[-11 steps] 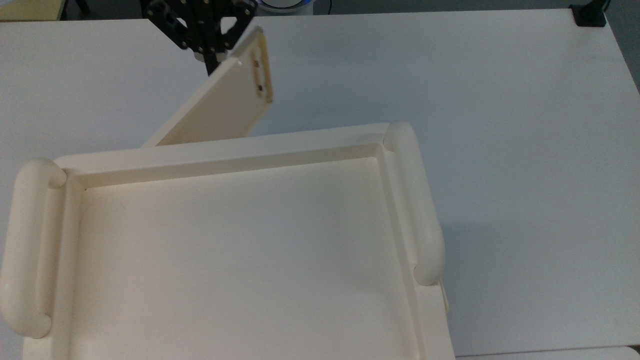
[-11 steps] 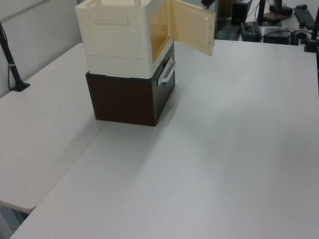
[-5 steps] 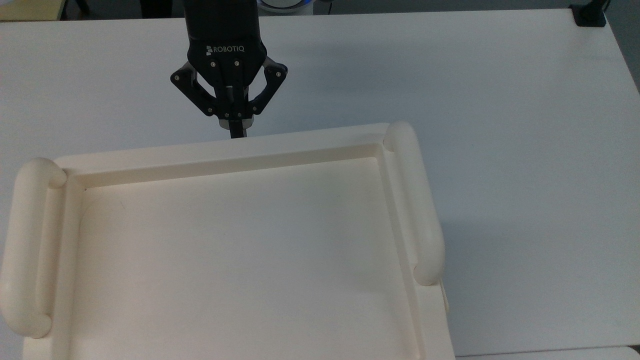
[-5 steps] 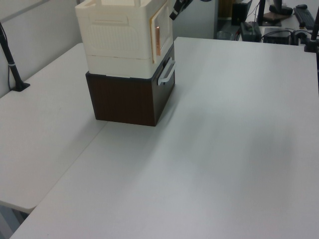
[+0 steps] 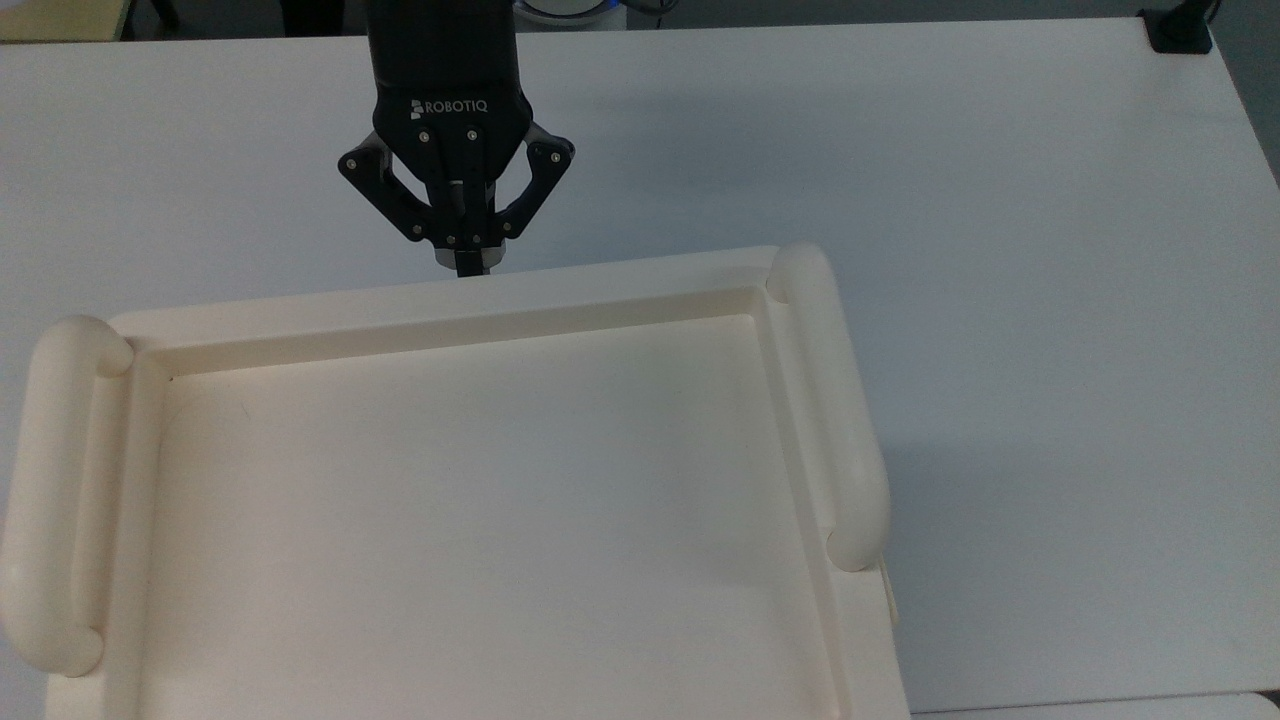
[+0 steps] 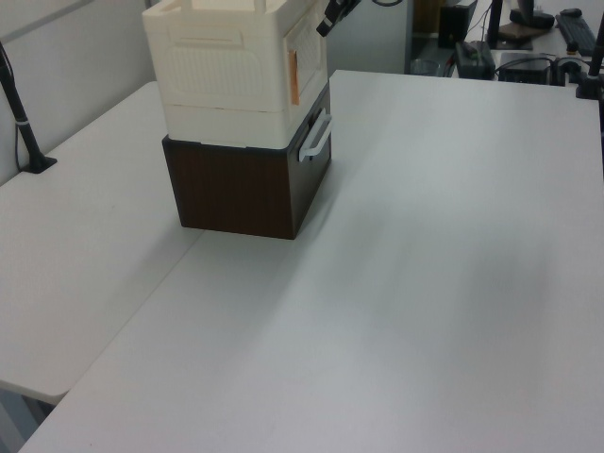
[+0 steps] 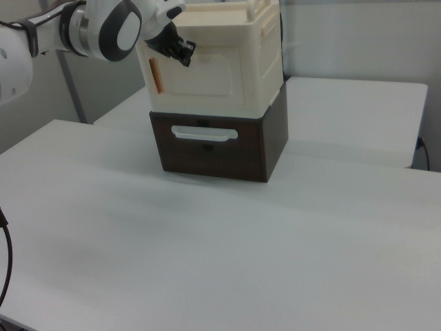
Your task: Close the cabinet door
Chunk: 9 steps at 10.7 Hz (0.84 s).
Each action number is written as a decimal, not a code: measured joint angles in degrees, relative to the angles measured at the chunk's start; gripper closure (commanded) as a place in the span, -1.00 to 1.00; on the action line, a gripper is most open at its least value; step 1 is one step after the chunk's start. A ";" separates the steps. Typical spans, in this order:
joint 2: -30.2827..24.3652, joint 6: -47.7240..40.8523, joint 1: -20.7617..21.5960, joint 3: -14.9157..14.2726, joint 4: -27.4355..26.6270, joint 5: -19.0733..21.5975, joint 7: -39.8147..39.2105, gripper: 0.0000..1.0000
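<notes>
The cream cabinet shows its recessed tray top and two tubular handles in the top view. In the left view the cabinet stands on a dark brown box. The cabinet door lies flat against the cabinet front, its copper fitting along one edge. The right view shows the door flush as well. My black gripper is shut, with its tip against the cabinet's far rim in the top view. It touches the upper part of the door in the right view.
The dark brown drawer box under the cabinet has a white handle. White table stretches wide around the stack. A black clamp stands at the left view's left edge, and desks with equipment lie beyond the table.
The door swung from wide open to flat against the cabinet, with my gripper following it in. In the last half second the gripper barely moved.
</notes>
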 measured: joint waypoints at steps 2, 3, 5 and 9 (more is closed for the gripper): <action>1.05 6.53 0.07 0.01 -0.11 0.00 0.00 1.00; 1.59 8.32 0.14 0.01 -0.24 0.00 0.00 1.00; 1.56 8.60 0.15 0.01 -0.39 0.00 0.00 1.00; 1.44 8.60 0.16 0.00 -0.83 0.00 -0.06 1.00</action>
